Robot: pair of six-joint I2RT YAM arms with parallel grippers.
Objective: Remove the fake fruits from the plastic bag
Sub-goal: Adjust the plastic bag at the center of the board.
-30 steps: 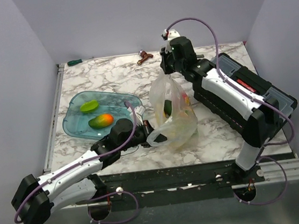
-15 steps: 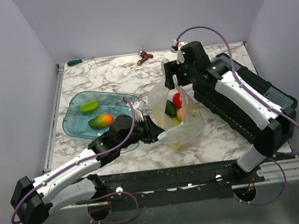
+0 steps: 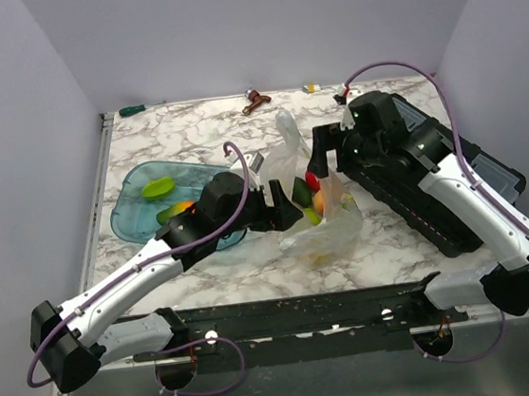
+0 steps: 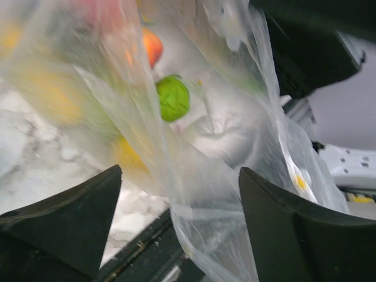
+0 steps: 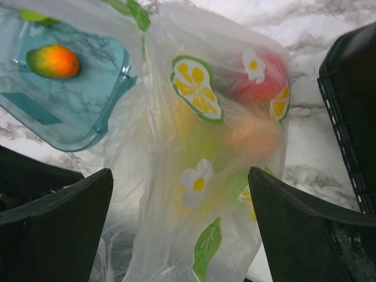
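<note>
The left pincer [image 4: 179, 176] is spread wide, with the plastic bag [image 3: 334, 233] loose between its fingers. The bag lies on the bench [image 3: 190, 135] with red, green and orange fake fruits [image 3: 312, 181] inside. The right pincer [image 5: 180, 173] is spread wide above it. Two more lie in the blue tray [image 3: 136, 222].

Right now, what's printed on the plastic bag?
Plastic bag: yellow citrus slices, white flowers, green leaves; clearest from right wrist.

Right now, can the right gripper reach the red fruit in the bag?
Probably not. The right gripper is open over the plastic bag, but the red fruit lies behind the bag's film, so it would meet plastic first.
</note>
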